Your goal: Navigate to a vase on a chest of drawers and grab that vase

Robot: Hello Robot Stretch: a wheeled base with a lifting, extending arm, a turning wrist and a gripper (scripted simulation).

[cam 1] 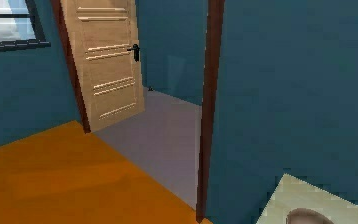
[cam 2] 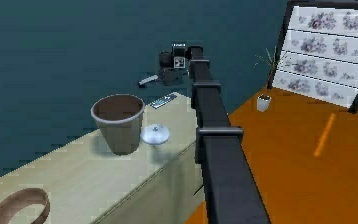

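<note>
Vase (cam 2: 118,122): a brown vessel, tapered toward its base, is seen upright on the pale top of the chest of drawers (cam 2: 82,175), left of centre in the arm side view.
Chest of drawers: its top runs from the lower left of the arm side view up toward the centre; a pale corner of it (cam 1: 322,195) is seen at the lower right of the forward view.
Arm (cam 2: 212,130): a dark square bar is seen rising from the bottom edge to the upper centre, to the right of the vase.
Gripper (cam 2: 147,80): it is seen at the arm's far end, above and to the right of the vase, against the blue wall (cam 2: 57,50). Whether the fingers are spread or pressed together cannot be told, nor whether anything is held.
Small pale disc (cam 2: 155,135): it lies on the chest top just right of the vase.
Flat grey thing (cam 2: 165,100): it lies on the chest top below the gripper.
Brown ring (cam 2: 17,208): it is cut by the lower left corner of the arm side view.
Wall picture (cam 2: 322,50): it is placed at the upper right.
Potted plant (cam 2: 264,98): it stands on the orange floor (cam 2: 307,150) below the wall picture.
Door (cam 1: 102,55): a light panelled door stands ajar at the upper left of the forward view, beside a dark door frame (cam 1: 212,100).
</note>
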